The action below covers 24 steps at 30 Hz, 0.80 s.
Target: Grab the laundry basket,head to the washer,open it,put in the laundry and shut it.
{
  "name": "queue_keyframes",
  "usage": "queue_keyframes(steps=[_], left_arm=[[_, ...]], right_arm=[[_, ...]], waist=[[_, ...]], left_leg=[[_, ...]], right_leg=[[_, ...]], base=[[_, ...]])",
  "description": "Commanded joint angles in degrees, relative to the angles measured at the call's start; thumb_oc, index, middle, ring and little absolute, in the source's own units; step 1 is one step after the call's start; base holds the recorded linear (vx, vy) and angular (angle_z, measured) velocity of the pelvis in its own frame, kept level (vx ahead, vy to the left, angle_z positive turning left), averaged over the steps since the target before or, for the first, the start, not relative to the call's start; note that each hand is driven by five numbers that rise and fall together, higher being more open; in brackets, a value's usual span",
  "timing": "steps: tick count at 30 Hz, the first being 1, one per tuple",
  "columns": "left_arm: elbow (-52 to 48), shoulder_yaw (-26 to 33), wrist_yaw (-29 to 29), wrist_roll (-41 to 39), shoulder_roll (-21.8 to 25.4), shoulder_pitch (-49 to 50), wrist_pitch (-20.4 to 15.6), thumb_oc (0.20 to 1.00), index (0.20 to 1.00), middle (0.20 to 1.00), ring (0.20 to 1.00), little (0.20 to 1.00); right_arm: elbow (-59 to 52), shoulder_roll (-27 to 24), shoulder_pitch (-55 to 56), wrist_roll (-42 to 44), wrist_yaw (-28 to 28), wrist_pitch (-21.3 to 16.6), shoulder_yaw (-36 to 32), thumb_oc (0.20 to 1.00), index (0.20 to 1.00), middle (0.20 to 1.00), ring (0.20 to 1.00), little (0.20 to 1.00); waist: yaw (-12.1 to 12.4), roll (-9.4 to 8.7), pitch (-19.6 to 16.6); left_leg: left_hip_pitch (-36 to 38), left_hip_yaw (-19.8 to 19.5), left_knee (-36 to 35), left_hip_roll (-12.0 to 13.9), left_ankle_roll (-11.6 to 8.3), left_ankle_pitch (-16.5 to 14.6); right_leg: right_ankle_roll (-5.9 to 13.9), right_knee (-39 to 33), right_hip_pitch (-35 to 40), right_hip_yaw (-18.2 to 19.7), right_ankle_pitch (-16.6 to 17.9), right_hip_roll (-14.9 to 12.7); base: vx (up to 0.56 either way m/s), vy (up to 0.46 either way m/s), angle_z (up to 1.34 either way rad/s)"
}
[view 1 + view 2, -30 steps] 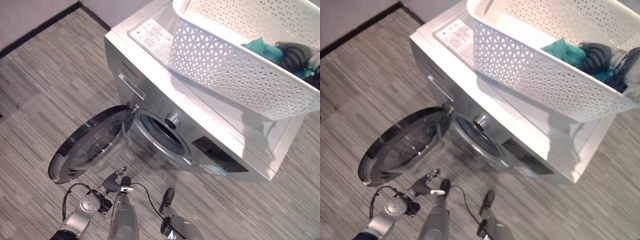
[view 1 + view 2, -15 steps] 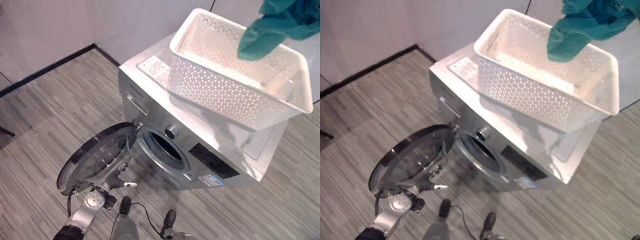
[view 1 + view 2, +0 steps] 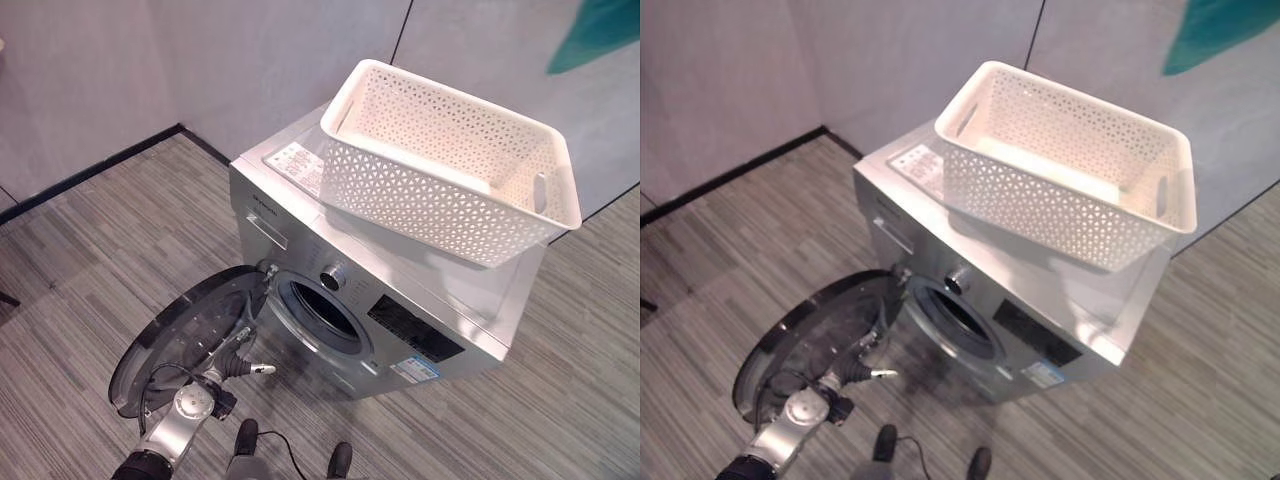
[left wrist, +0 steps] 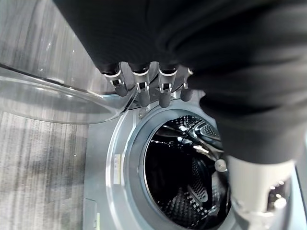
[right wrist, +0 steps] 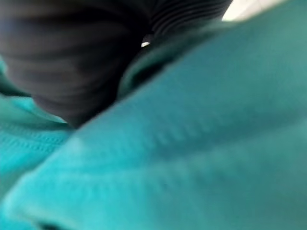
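Note:
The white perforated laundry basket (image 3: 440, 190) stands on top of the silver washer (image 3: 290, 215) and its inside looks bare. The washer's round door (image 3: 185, 335) hangs wide open to the left, leaving the dark drum (image 4: 182, 177) exposed. A teal cloth (image 3: 600, 30) hangs in the air above and to the right of the basket. It is bunched close against my right hand (image 5: 72, 57), whose dark cover shows in the right wrist view. My left hand (image 3: 238, 362) is low by the door's inner edge, its fingers (image 4: 144, 91) straight and holding nothing.
Grey striped flooring (image 3: 90, 250) surrounds the washer. A pale wall with a dark skirting line (image 3: 90, 170) runs behind and to the left. The open door takes up the floor space left of the drum opening.
The teal cloth has risen out of the basket to the upper right, leaving the basket bare. The camera has drawn back and tilted up. The left hand stays by the door.

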Motion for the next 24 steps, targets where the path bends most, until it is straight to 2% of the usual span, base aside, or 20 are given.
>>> queue_keyframes(steps=[1,2,5,6,8,10,13,16,19,20,24], left_arm=[[1.0,-0.3,1.7,2.3,-0.8,-3.3,-2.4,1.0,1.0,1.0,1.0,1.0],[0.6,1.3,1.6,3.3,-2.3,-2.0,-2.8,1.0,1.0,1.0,1.0,1.0],[0.6,1.6,1.5,3.8,-2.3,-1.5,-2.8,1.0,1.0,1.0,1.0,1.0],[0.5,3.7,1.4,4.6,-3.5,-0.6,-2.9,1.0,1.0,1.0,1.0,1.0],[0.2,4.0,1.4,5.0,-2.9,-0.1,-3.0,1.0,1.0,1.0,1.0,1.0],[0.1,4.3,1.4,5.5,-2.6,0.2,-2.8,1.0,1.0,1.0,1.0,1.0],[-0.2,4.1,1.3,6.3,-2.6,0.1,-2.8,1.0,1.0,1.0,1.0,1.0],[-0.9,4.7,1.2,6.6,-2.2,0.7,-2.8,1.0,1.0,1.0,1.0,1.0],[-1.6,5.5,1.0,7.0,-1.8,1.9,-2.5,1.0,1.0,1.0,1.0,1.0],[-2.9,7.0,0.7,7.0,-1.3,4.1,-2.3,1.0,1.0,1.0,1.0,1.0],[-3.2,7.5,0.8,5.9,-0.8,5.9,-1.8,1.0,1.0,1.0,1.0,1.0]], right_arm=[[-3.9,-6.2,1.3,-8.0,-4.6,3.6,-5.4,0.2,0.2,0.2,0.2,0.2],[-8.1,-7.8,10.3,-14.4,-5.7,5.3,-12.3,0.2,0.2,0.2,0.2,0.2],[-10.6,-6.8,18.0,-16.0,-5.8,5.5,-19.4,0.2,0.2,0.2,0.2,0.2],[-15.0,-3.8,29.6,-18.9,-6.3,5.4,-28.7,0.2,0.2,0.2,0.2,0.2],[-17.9,-1.0,38.4,-20.2,-6.0,5.3,-36.4,0.2,0.2,0.2,0.2,0.2],[-22.4,4.7,50.0,-21.6,-5.2,5.1,-45.6,0.2,0.2,0.2,0.2,0.2],[-28.2,15.0,62.7,-21.3,-3.6,3.8,-53.5,0.2,0.2,0.2,0.2,0.2],[-31.2,24.4,72.7,-20.6,-1.7,3.1,-57.4,0.2,0.2,0.2,0.2,0.2],[-32.5,33.0,78.7,-18.2,0.2,2.2,-57.4,0.2,0.2,0.2,0.2,0.2],[-33.3,42.5,82.8,-11.6,3.3,0.5,-53.8,0.2,0.2,0.2,0.2,0.2],[-29.8,50.5,86.1,2.0,7.3,-3.1,-47.4,0.2,0.2,0.2,0.2,0.2]], waist=[[-0.8,0.66,-1.2],[-2.3,2.25,-1.2],[-2.8,2.29,-1.2],[-4.8,3.53,-1.1],[-5.2,3.03,-1.2],[-5.6,2.79,-1.0],[-5.8,2.85,-0.6],[-5.9,3.21,-0.3],[-6.4,3.51,-0.2],[-7.5,4.19,0.2],[-8.1,4.76,1.1]], left_leg=[[0.0,-0.5,-2.5,-0.1,0.92,-2.0],[0.6,0.2,-2.5,-0.1,1.09,-2.3],[0.8,0.5,-2.5,0.0,1.13,-2.4],[1.2,1.2,-2.5,0.2,1.32,-2.7],[1.4,1.5,-2.5,0.3,1.38,-2.8],[1.6,2.0,-2.5,0.4,1.5,-2.9],[1.9,2.8,-2.5,0.5,1.65,-3.0],[2.2,3.8,-2.5,0.6,1.73,-3.1],[2.5,4.4,-2.5,0.8,1.93,-3.2],[2.8,5.4,-2.5,0.9,2.14,-3.4],[3.3,6.6,-2.5,0.8,2.45,-3.5]], right_leg=[[4.7,1.3,8.5,-0.2,-8.6,-1.6],[4.86,1.2,8.6,0.4,-8.5,-1.8],[4.92,1.3,8.6,0.6,-8.5,-1.8],[5.02,1.3,8.5,1.4,-8.3,-1.9],[5.06,1.3,8.5,1.7,-8.3,-1.9],[5.08,1.4,8.3,2.2,-8.3,-2.0],[5.08,1.6,8.0,2.8,-8.2,-2.1],[5.1,1.5,7.7,3.4,-8.0,-2.3],[5.12,1.4,7.6,3.9,-7.8,-2.4],[5.14,1.0,7.3,4.8,-7.3,-2.7],[5.07,0.9,7.0,5.5,-7.0,-3.0]], base=[[0.04,-0.005,-0.13],[0.03,-0.001,-0.18],[0.02,0.0,-0.1],[0.02,0.0,-0.18],[0.02,0.0,-0.2],[0.02,0.001,-0.08],[0.01,-0.001,-0.11],[0.01,-0.001,-0.2],[0.0,-0.003,-0.22],[0.02,-0.01,-0.06],[-0.01,0.008,-0.22]])
